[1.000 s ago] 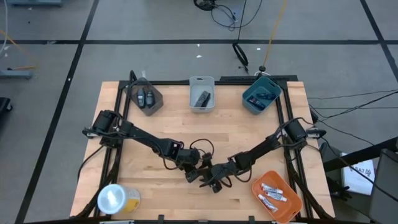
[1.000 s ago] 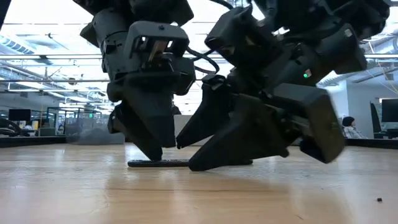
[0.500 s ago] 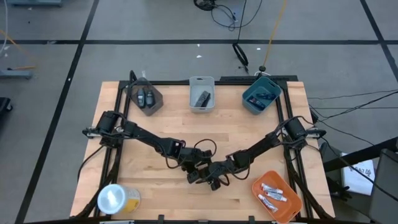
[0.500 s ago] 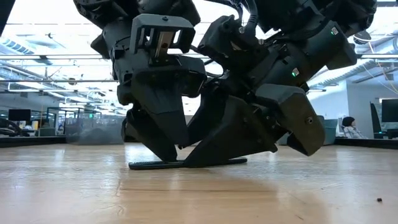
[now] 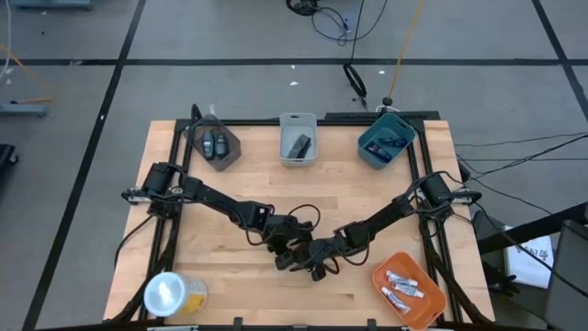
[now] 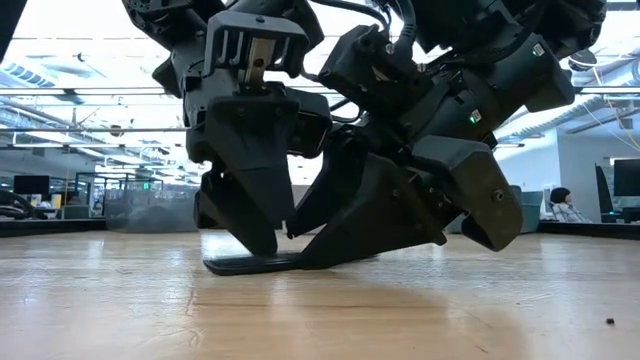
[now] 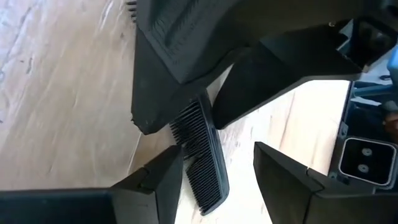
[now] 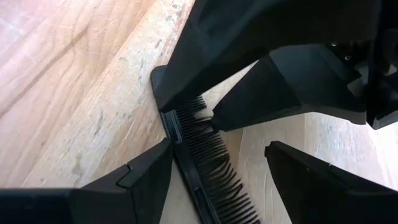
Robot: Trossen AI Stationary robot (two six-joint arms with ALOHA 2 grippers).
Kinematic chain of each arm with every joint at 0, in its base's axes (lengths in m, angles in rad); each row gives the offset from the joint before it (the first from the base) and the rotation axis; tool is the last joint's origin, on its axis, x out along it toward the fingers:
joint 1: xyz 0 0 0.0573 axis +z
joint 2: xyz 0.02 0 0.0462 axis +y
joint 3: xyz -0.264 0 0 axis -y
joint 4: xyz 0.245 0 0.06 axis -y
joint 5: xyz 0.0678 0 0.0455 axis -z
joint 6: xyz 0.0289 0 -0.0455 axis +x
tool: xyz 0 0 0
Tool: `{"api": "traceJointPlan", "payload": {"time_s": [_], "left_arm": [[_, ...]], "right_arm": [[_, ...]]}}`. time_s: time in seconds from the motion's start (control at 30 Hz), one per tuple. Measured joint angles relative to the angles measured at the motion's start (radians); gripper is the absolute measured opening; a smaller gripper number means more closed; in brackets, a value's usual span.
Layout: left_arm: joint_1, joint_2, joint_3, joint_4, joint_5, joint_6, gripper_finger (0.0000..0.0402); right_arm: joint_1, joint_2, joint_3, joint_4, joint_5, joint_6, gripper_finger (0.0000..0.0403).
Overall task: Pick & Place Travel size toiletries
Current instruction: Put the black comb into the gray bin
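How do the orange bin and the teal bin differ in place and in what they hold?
The orange bin sits at the table's near right corner; the teal bin sits at the far right. The orange bin holds silvery-white tubes; the teal bin holds dark items too small to identify. The orange bin looks rounded, the teal bin squarer. Both lie turned at an angle on the table.

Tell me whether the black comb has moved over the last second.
Yes. In the low view the black comb now has its right end turned farther away on the wooden table; before, it lay straighter across the view.
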Motion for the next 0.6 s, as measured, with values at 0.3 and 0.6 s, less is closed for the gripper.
{"api": "traceJointPlan", "payload": {"time_s": [0.3,0.6], "left_arm": [[0.019,-0.003,0.000,0.011,0.055,-0.001,0.0186],[0.031,-0.005,0.002,0.039,0.081,0.001,0.0186]], "right_arm": [[-0.001,0.000,0.000,0.003,0.004,-0.006,0.0251],[-0.001,0.000,-0.001,0.003,0.009,-0.003,0.0251]]}}
